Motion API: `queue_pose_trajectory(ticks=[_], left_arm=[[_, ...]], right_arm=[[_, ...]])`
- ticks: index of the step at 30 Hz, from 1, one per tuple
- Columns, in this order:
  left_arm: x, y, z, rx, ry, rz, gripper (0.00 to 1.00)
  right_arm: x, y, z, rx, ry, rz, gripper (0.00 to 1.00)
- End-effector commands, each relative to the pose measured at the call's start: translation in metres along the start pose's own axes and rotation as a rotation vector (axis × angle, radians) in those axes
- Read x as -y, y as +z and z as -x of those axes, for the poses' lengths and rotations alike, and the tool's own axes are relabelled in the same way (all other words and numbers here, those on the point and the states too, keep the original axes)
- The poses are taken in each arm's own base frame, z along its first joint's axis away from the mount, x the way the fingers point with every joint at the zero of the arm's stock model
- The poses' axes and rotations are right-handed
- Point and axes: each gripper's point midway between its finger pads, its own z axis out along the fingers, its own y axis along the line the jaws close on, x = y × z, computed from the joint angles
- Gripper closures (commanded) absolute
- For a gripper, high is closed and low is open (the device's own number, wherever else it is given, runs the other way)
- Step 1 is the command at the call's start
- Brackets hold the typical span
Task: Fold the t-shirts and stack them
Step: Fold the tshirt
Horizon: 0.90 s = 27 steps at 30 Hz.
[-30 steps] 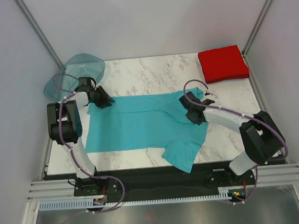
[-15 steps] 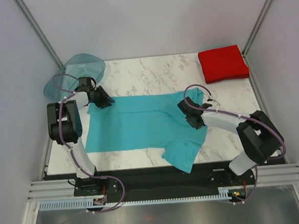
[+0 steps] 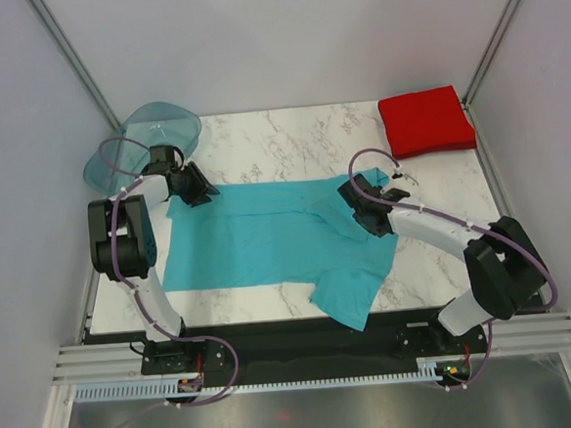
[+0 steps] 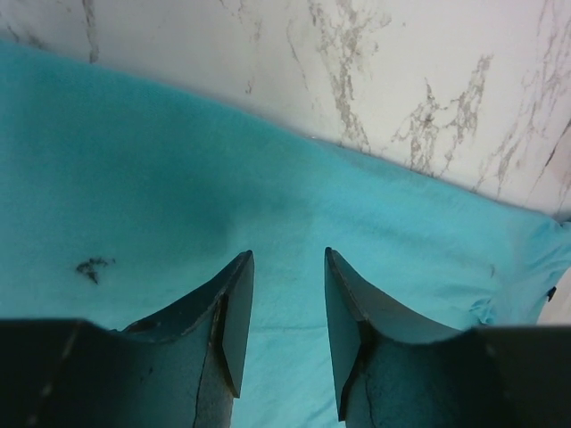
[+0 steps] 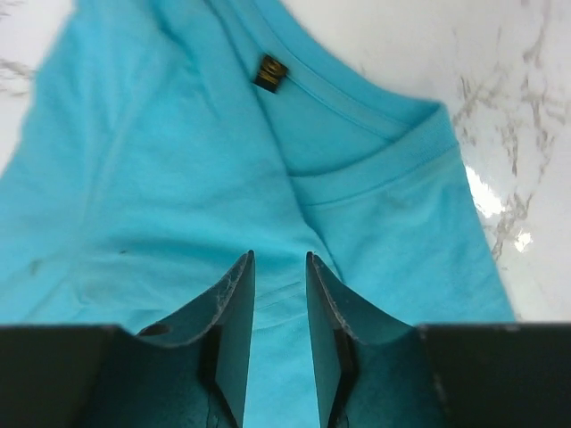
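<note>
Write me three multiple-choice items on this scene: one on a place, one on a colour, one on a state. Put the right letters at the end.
1. The folded red t-shirt lies at:
A. the far right corner of the table
B. its near left corner
C. its middle

2. The spread-out t-shirt is:
A. red
B. turquoise
C. white

3. On the left gripper, the jaws are:
A. shut on cloth
B. apart, with nothing pinched
C. shut on nothing

Answers:
1 A: the top view shows it in the far right corner.
2 B: the top view and both wrist views show turquoise cloth.
3 B: the left wrist view shows flat cloth through the gap between the fingers.
</note>
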Motion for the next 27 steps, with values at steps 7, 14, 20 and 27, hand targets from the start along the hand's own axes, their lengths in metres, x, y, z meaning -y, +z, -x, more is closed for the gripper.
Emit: queue_pose_trajectory(ticks=[7, 14, 20, 27], left_arm=[[0.044, -0.068, 0.03, 0.169, 0.144, -0.079, 0.55], [0.026, -0.039, 0.016, 0.09, 0.093, -0.046, 0.55], [0.004, -0.014, 0.006, 0.038, 0.056, 0.01, 0.55], [-0.016, 0.004, -0.001, 0.01, 0.02, 0.074, 0.55]], right_arm=[[-0.071, -0.003, 0.104, 0.125, -0.282, 0.231, 0.67], [-0.093, 0.054, 0.12, 0.08, -0.367, 0.324, 0.66], [-0.1, 0.096, 0.125, 0.006, -0.429, 0.365, 0.65], [-0.095, 0.123, 0.127, -0.038, -0.419, 0.4, 0.65]])
